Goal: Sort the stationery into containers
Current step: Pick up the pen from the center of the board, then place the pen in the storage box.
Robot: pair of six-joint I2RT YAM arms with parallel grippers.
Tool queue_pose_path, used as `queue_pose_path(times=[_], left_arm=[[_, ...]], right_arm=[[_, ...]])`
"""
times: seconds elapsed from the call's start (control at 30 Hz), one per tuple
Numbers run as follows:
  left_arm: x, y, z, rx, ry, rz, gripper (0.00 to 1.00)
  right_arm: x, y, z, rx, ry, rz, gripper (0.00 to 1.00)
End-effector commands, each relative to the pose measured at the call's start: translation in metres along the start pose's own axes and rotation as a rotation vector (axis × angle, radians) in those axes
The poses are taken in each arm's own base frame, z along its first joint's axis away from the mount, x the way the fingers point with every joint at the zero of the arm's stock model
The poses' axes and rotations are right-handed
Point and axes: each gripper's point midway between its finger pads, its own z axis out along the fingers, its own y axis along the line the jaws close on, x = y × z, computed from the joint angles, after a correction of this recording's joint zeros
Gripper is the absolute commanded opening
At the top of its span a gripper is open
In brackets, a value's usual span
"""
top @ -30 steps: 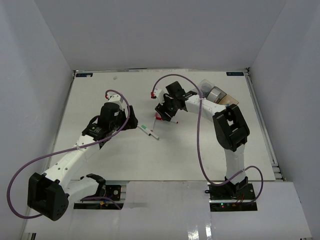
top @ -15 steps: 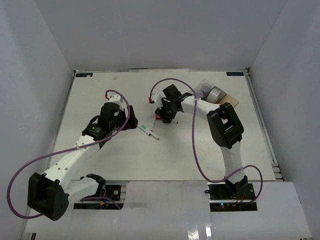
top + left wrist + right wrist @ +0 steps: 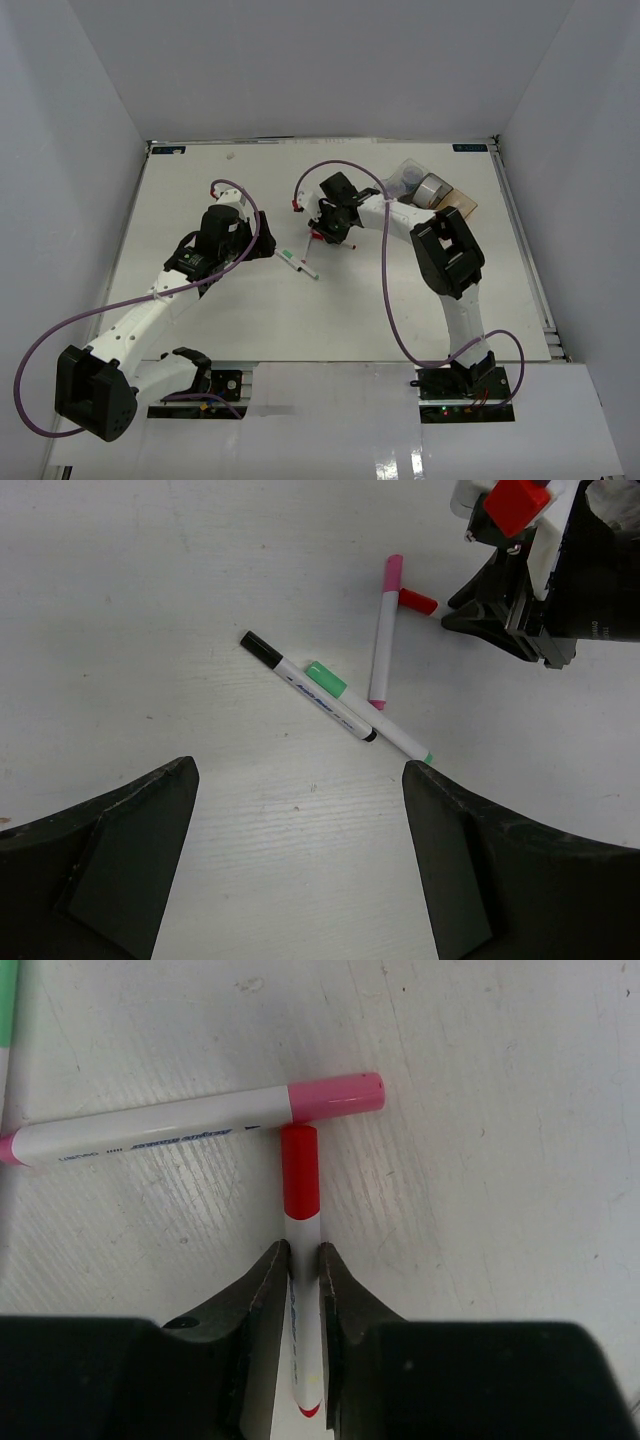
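Note:
My right gripper (image 3: 302,1255) is shut on the white barrel of a red-capped marker (image 3: 300,1175) that lies on the table. Its cap tip touches a pink-capped marker (image 3: 200,1125) lying crosswise. In the left wrist view the pink-capped marker (image 3: 383,630), a black-capped marker (image 3: 290,674) and a green-capped marker (image 3: 365,720) lie together ahead of my open left gripper (image 3: 298,770), which has nothing between its fingers. From above, my right gripper (image 3: 325,232) sits just right of these markers (image 3: 298,263), and my left gripper (image 3: 266,245) just left of them. The joined containers (image 3: 432,188) stand at the back right.
The right arm's forearm stretches over the table between the containers and the markers. A purple cable loops above each arm. White walls close in the table's left, back and right sides.
My right gripper has moved a little left and down onto the red-capped marker, and its jaws have shut on the barrel. The left arm has not moved.

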Motion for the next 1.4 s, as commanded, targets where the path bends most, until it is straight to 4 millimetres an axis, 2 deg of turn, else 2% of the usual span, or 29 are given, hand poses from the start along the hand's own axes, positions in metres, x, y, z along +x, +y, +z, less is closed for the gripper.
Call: queue_pose_path(times=[0.0,0.1,0.13,0.27,0.33,0.4,0.43,0.5,0.53,0.6,0.63,0.7,0.73,0.83,0.87,1.0,1.03,1.07,1.17,1.37], left_arm=[[-0.015,-0.003,-0.006,0.008,-0.041,-0.002,0.94],[-0.014,-0.003,-0.006,0.007,-0.04,-0.002,0.94],[-0.014,-0.003,-0.006,0.009,-0.039,-0.002,0.94],[-0.015,-0.004,-0.006,0.013,-0.042,-0.003,0.94],[-0.015,-0.004,-0.007,0.015,-0.041,-0.002,0.94],[-0.015,-0.004,-0.007,0.013,-0.041,-0.002,0.94],[-0.015,-0.004,-0.006,0.013,-0.04,-0.002,0.94],[-0.014,-0.004,-0.006,0.014,-0.038,-0.002,0.94],[-0.014,-0.004,-0.006,0.012,-0.039,-0.002,0.94],[-0.014,-0.004,-0.006,0.012,-0.039,-0.004,0.94],[-0.014,-0.004,-0.006,0.012,-0.039,-0.002,0.94],[-0.015,-0.004,-0.006,0.013,-0.04,-0.002,0.94],[-0.014,-0.004,-0.006,0.012,-0.039,-0.004,0.94],[-0.014,-0.004,-0.006,0.013,-0.037,-0.004,0.94],[-0.014,-0.004,-0.006,0.013,-0.037,-0.002,0.94],[-0.013,-0.004,-0.005,0.015,-0.033,-0.003,0.94],[-0.013,-0.004,-0.005,0.015,-0.033,-0.005,0.94],[-0.013,-0.005,-0.005,0.016,-0.032,-0.005,0.94],[-0.012,-0.005,-0.005,0.019,-0.028,-0.004,0.94],[-0.012,-0.004,-0.005,0.016,-0.028,-0.004,0.94]], right_arm=[[0.055,0.007,0.009,0.002,0.181,0.002,0.21],[0.07,0.008,0.003,0.023,0.222,0.005,0.09],[0.079,0.013,0.0,0.022,0.241,0.018,0.08],[0.095,0.019,-0.014,0.034,0.257,0.089,0.08],[0.098,0.004,-0.028,0.133,0.262,0.129,0.08],[0.105,0.002,-0.037,0.182,0.267,0.191,0.08],[0.097,-0.006,-0.049,0.239,0.239,0.206,0.08],[0.092,-0.01,-0.063,0.287,0.203,0.27,0.08],[0.079,-0.018,-0.08,0.337,0.142,0.291,0.08],[0.07,-0.025,-0.099,0.382,0.083,0.355,0.08],[0.06,-0.033,-0.121,0.442,0.038,0.379,0.08],[0.055,-0.048,-0.145,0.533,-0.005,0.438,0.08],[0.055,-0.059,-0.165,0.623,-0.028,0.497,0.08],[0.07,-0.083,-0.2,0.8,-0.041,0.629,0.08],[0.082,-0.093,-0.21,0.845,-0.034,0.677,0.08],[0.116,-0.111,-0.233,0.914,-0.076,0.922,0.08],[0.123,-0.112,-0.232,0.897,-0.087,0.972,0.08],[0.138,-0.12,-0.238,0.917,-0.109,1.068,0.08],[0.153,-0.132,-0.243,0.91,-0.163,1.205,0.08],[0.16,-0.162,-0.243,0.923,-0.232,1.335,0.08]])
